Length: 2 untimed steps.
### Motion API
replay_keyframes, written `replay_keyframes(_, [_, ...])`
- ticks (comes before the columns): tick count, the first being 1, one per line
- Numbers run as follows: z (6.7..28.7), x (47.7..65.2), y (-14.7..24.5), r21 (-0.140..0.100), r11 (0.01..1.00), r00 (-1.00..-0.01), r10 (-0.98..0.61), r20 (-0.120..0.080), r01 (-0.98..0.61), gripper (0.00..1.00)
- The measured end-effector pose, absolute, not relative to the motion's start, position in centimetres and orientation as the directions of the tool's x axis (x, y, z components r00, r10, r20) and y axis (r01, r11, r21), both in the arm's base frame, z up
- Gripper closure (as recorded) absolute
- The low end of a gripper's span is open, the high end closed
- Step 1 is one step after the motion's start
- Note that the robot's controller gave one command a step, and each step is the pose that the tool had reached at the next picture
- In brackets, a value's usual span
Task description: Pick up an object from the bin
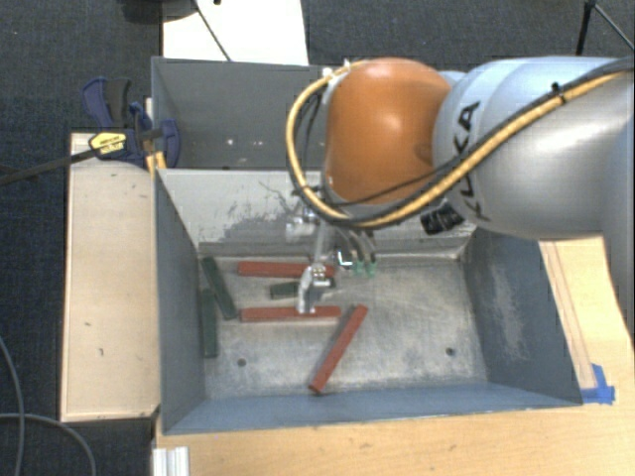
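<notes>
Nearest the front wall of the grey metal bin, a slanted red-brown stick is seen lying flat on the floor, its lower end pointed at that wall and its upper end angled up to the right. Just beyond it, a middle red-brown stick is laid crosswise, its right end close to the upper end of the slanted one.

The gripper is lowered into the bin right over the right-hand part of this middle red-brown stick. Whether it is apart or together cannot be told, nor can contact with the stick be made out. Nothing is seen held in it.

Just left of the gripper, a short dark green piece is found between the middle stick and a far red-brown stick, which is also laid crosswise. Toward the left wall, a tilted dark green stick and a lengthwise dark green stick are placed close together.

Farther back and above, the orange cover of the wrist is ringed by yellow cables, and the silver arm is extended in from the right.
</notes>
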State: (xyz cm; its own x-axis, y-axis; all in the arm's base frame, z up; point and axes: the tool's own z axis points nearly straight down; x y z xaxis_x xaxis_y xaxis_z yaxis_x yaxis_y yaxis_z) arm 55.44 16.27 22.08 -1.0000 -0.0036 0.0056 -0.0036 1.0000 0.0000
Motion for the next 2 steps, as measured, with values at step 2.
replay_keyframes(2, [15.4,55.6,14.7,0.001,0.996,-0.996,-0.094,-0.006,-0.094,0.00])
